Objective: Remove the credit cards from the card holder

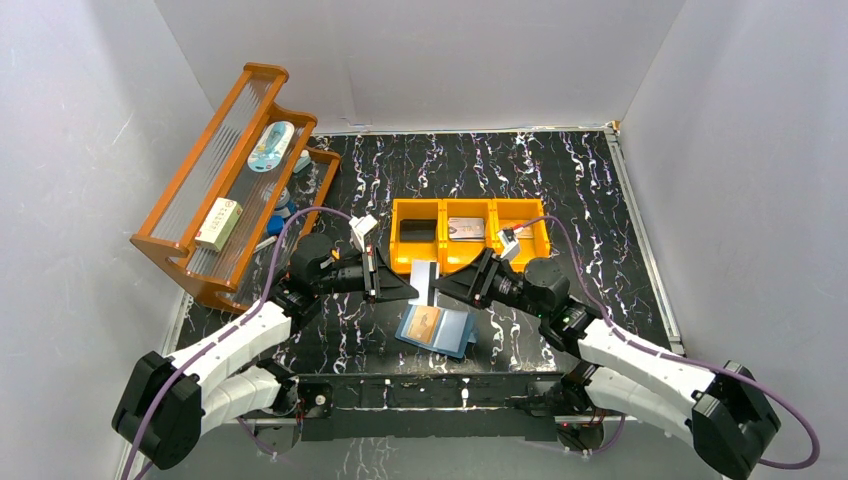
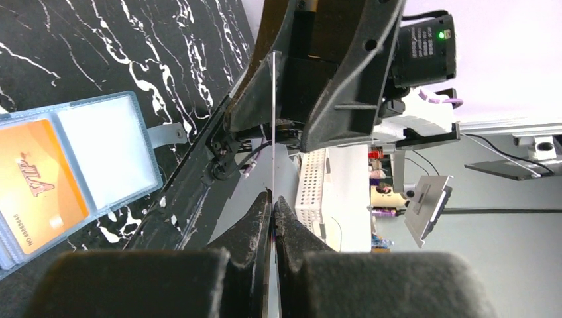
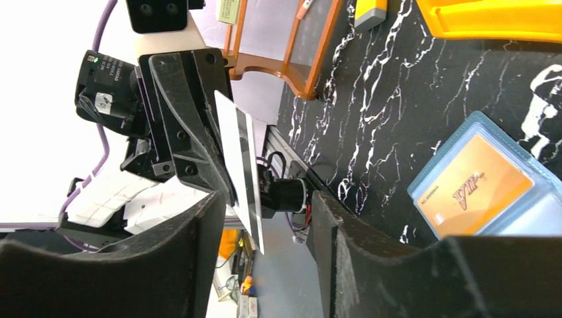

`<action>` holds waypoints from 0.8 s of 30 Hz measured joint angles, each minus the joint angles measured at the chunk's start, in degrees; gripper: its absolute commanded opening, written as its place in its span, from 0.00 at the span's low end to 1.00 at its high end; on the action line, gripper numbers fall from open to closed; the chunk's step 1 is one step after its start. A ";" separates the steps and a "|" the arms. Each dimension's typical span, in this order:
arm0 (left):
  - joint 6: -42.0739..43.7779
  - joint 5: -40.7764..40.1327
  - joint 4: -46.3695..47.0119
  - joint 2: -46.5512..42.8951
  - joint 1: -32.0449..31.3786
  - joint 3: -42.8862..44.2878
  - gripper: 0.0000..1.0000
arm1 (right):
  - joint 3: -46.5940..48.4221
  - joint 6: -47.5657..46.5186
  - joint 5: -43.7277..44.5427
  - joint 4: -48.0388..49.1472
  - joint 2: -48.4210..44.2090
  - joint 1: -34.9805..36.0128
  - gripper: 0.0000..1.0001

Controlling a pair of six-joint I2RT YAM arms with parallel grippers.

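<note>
While the left gripper [image 2: 272, 199] pinches a grey card [image 3: 238, 159] upright by its edge, the right gripper [image 3: 265, 209] stands partly open, fingers either side of that card, apparently not touching. Below, the card holder [image 1: 455, 335] lies open on the table [image 1: 560, 180], an orange card [image 1: 424, 322] in its pocket.

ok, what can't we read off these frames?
- Print on the held card: edge-on in left wrist view, slanted in right wrist view, tiny from top.
- Cards beneath the orange card in the card holder: covered; both wrist frames crop it.
- Whether the right gripper touches the held card: depth unclear.
- Contents of the orange bin: too small, top view.
</note>
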 measured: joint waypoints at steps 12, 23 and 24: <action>-1.95 3.21 3.48 1.36 0.00 -0.15 0.00 | -0.02 3.04 -7.08 11.13 7.58 -3.28 0.33; 1.55 1.25 -3.39 -0.09 -0.02 0.07 0.00 | -5.18 5.73 -9.94 17.16 7.80 -4.28 0.16; 1.60 1.25 -3.61 -0.09 -0.02 0.13 0.00 | -5.20 5.84 -10.14 17.29 7.80 -4.39 0.17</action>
